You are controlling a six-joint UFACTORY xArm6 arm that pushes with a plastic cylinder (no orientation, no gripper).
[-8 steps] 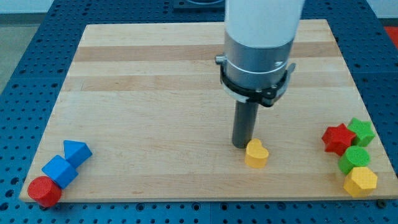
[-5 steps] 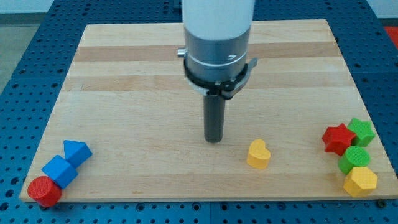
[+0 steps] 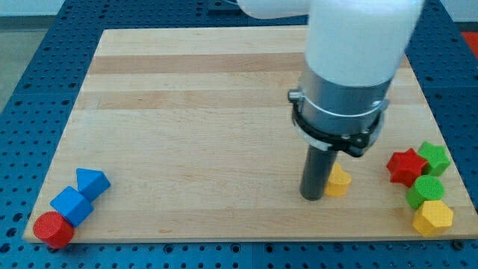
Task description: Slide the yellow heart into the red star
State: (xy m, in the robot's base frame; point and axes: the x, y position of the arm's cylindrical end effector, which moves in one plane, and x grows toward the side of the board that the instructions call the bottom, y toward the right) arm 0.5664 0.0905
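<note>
The yellow heart point(image 3: 340, 181) lies near the board's bottom edge, right of centre, partly hidden by the rod. My tip point(image 3: 313, 197) rests on the board against the heart's left side. The red star point(image 3: 405, 167) sits at the right edge, a short gap to the right of the heart and slightly higher in the view.
Beside the red star are a green block point(image 3: 435, 158), a green cylinder point(image 3: 426, 189) and a yellow hexagon point(image 3: 433, 217). At the bottom left stand a blue triangle point(image 3: 91, 181), a blue cube point(image 3: 71, 205) and a red cylinder point(image 3: 53, 229). The wooden board point(image 3: 187, 112) ends close below the heart.
The tip swung left away from the heart, then came back to its left side. The heart has slid to the right, closer to the red star.
</note>
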